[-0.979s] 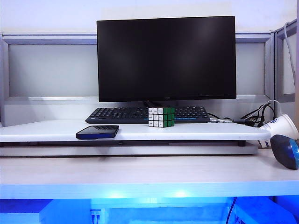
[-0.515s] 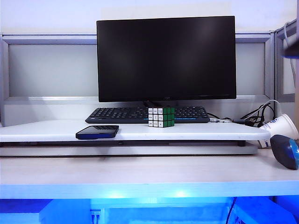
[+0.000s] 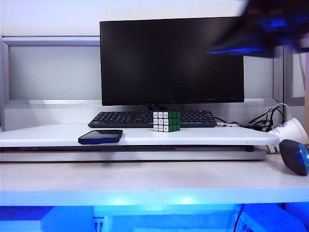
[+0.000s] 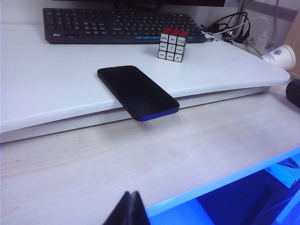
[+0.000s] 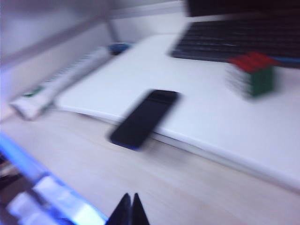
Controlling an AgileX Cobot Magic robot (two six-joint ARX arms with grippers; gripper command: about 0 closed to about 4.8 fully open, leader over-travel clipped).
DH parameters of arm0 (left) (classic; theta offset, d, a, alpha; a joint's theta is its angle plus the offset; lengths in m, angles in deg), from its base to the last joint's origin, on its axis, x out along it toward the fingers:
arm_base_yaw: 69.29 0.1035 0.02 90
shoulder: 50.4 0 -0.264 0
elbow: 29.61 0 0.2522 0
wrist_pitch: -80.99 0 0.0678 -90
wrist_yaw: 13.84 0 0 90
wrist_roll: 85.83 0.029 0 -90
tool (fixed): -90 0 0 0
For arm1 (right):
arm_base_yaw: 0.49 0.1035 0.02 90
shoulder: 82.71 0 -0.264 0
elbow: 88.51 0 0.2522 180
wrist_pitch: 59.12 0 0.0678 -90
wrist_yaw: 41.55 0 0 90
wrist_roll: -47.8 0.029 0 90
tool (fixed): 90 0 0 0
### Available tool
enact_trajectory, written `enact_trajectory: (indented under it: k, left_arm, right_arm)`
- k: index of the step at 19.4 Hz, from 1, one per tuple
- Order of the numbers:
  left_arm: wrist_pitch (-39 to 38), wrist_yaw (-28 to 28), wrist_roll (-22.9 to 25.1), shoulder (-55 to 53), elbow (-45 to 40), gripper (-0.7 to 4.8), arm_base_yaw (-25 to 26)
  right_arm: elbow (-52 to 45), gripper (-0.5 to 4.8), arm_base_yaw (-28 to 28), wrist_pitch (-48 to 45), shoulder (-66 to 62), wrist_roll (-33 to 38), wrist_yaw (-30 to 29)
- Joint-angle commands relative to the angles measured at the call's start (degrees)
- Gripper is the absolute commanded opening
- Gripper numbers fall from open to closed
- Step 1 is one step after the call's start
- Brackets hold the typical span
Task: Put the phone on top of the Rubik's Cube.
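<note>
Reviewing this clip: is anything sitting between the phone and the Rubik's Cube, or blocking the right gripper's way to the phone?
Nothing visible. The phone overhangs the white riser's front edge, with bare riser surface between it and the Rubik's Cube. The right gripper, shut, is above the table with only open desk before the phone. The left gripper is shut, low near the desk front.

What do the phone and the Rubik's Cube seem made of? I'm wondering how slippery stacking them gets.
The phone: likely a glass front, glossy black and reflective, with a shiny dark blue rim, plastic or metal. The Rubik's Cube: probably hard plastic, a black grid with smooth coloured stickers.
</note>
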Motion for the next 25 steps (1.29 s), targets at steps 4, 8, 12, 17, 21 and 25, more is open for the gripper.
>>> enact_trajectory:
  k: [4,8,12,17,21,25]
  left_arm:
    - [-0.8,-0.8,0.0,0.0,0.2,-0.05,0.1]
    - [-0.8,-1.0,0.0,0.0,0.2,-0.05,0.1]
    - [-0.8,-1.0,0.0,0.0,0.2,-0.05,0.1]
    - [-0.8,-1.0,0.0,0.0,0.2,-0.05,0.1]
    - [-0.8,-1.0,0.0,0.0,0.2,-0.05,0.1]
    - [-0.8,-1.0,0.0,0.0,0.2,-0.05,0.1]
  right_arm:
    - [8.2,-0.05,1.9,-7.9,-15.6,4.5,-5.9]
    - [10.8,0.14,1.9,-11.4,-22.2,11.1,-6.4]
    - [13.2,1.55,1.9,-14.5,-29.5,19.2,-9.9]
    - [17.9,3.27,1.9,-16.0,-38.3,28.1,-14.9]
    - [21.4,3.72,1.9,-20.4,-44.6,36.3,-16.9]
    - [26.9,4.02,1.9,-20.2,-50.8,39.7,-18.9]
